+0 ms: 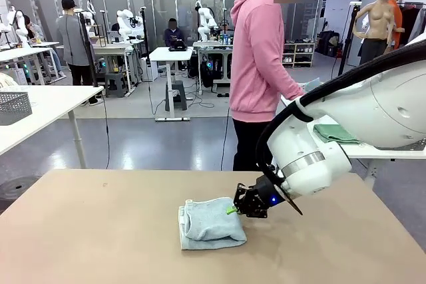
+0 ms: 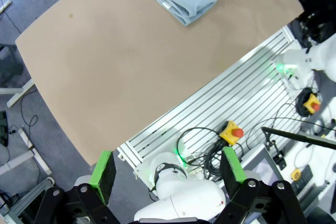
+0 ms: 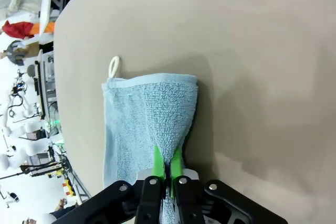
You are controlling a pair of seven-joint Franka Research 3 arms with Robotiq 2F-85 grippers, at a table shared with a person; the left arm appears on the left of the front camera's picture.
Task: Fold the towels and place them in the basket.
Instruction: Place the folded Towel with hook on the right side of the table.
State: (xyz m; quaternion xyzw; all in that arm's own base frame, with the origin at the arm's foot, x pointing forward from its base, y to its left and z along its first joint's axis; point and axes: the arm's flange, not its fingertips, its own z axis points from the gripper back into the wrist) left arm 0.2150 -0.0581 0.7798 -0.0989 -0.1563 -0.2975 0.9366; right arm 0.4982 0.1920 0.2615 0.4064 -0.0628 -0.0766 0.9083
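Right claw (image 1: 234,209) pinches the folded towel (image 1: 212,223) on the desk (image 1: 100,231).
Front: towel at the claw's tips; basket (image 1: 13,106) far left of it on another table, contents unclear. Left wrist: left claw (image 2: 168,169) spread wide, empty, towel far ahead. Right wrist: pads (image 3: 157,162) clamp the towel's fold.

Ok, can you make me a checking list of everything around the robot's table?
Surface: brown table, mostly bare.
Job's things: folded blue towel lying on the table; mesh basket on a white side table.
Clutter: nothing seen.
Grippers: right gripper shut on the towel's edge; left gripper open, above the robot's stand.
Cables: black cables near a yellow stop button on the stand.
Surroundings: person in pink hoodie at the far side; green towels next to them.
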